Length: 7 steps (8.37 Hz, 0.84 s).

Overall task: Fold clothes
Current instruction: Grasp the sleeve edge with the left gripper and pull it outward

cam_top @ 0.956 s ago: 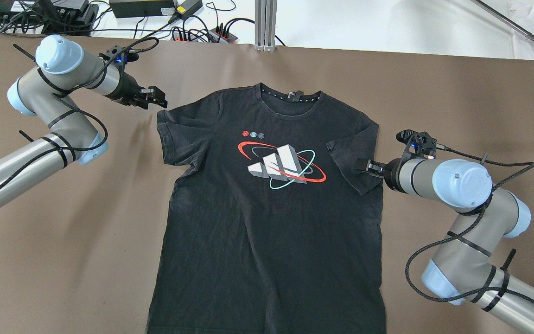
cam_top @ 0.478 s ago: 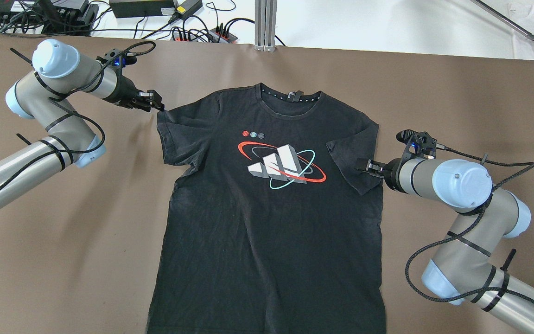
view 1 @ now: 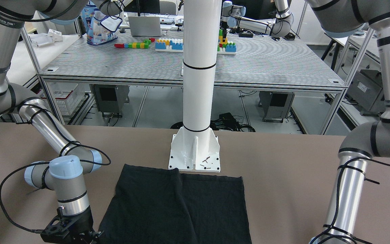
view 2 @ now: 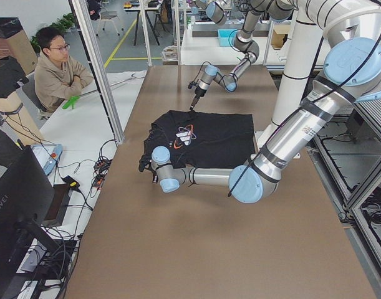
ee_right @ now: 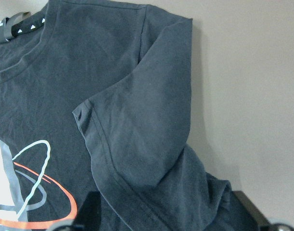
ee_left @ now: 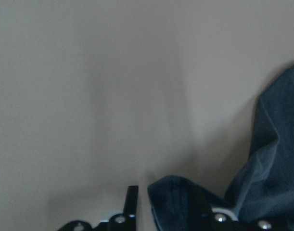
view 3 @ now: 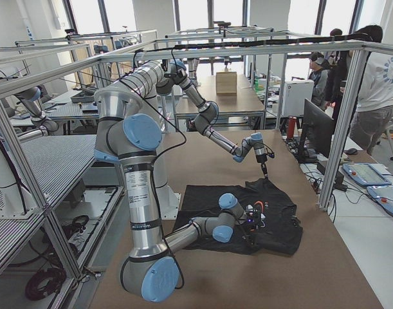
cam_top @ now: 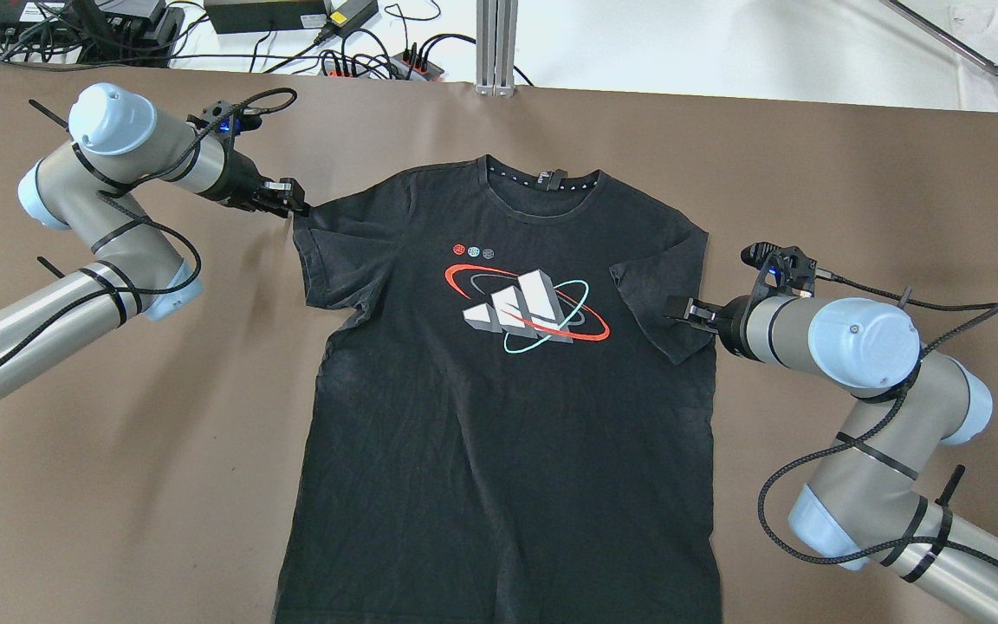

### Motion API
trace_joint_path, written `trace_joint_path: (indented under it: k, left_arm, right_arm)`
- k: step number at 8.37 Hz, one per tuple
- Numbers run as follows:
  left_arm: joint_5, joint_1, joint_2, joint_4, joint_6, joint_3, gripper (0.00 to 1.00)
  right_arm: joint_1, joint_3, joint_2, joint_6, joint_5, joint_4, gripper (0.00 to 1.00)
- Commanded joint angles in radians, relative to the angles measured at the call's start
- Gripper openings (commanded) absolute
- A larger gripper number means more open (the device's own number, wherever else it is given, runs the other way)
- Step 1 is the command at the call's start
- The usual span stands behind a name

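- Black T-shirt point(cam_top: 499, 416) lies flat, front up, in the middle of the brown table point(cam_top: 118, 485). Its collar point(cam_top: 542, 182) is at the far edge and its hem runs off the near edge of the overhead view.
- Red, white and teal print point(cam_top: 527, 310) shows on the chest.
- Right-side sleeve point(cam_top: 659, 303) is folded inward over the shirt body; left-side sleeve point(cam_top: 330, 256) is spread out flat.
- Left gripper point(cam_top: 291, 204) sits low at the far outer corner of the left-side sleeve, touching it. In the left wrist view one finger is bare just beside the hem and fabric covers the other, so cannot tell whether it is clamped.
- Right gripper point(cam_top: 677, 309) is over the folded right-side sleeve. In the right wrist view its fingers point(ee_right: 91, 211) stand wide apart with bunched sleeve fabric between them, not pinched.
- White pillar point(view 1: 198, 67) stands on the table just behind the shirt's hem in the front-facing view.
- Person point(view 2: 56, 65) sits beyond the table's far side in the exterior left view, well apart from the shirt.
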Motion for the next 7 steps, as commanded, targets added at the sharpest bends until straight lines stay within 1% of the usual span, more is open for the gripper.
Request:
trace_joint_path:
  k: [1, 2, 3, 5, 6, 7]
  left_arm:
    - [0.0, 0.006, 0.0, 0.0, -0.001, 0.002, 0.33]
    - [0.0, 0.006, 0.0, 0.0, -0.001, 0.003, 0.22]
    - [0.0, 0.006, 0.002, 0.0, 0.0, 0.005, 0.2]
    - [0.0, 0.007, 0.0, 0.001, -0.001, 0.007, 0.14]
    - [0.0, 0.007, 0.0, 0.001, -0.001, 0.007, 0.13]
    - [0.0, 0.006, 0.0, 0.001, 0.0, 0.007, 0.19]
  right_arm:
    - [0.0, 0.0, -0.001, 0.0, 0.0, 0.0, 0.94]
    - [-0.002, 0.0, -0.001, 0.002, 0.0, 0.0, 0.94]
    - [-0.003, 0.0, -0.001, 0.003, 0.0, 0.0, 0.94]
    - [-0.006, 0.0, -0.002, 0.006, 0.0, 0.002, 0.94]
    - [-0.006, -0.002, -0.001, 0.006, 0.0, 0.002, 0.94]
    - [-0.006, -0.006, -0.001, 0.006, 0.0, 0.002, 0.94]
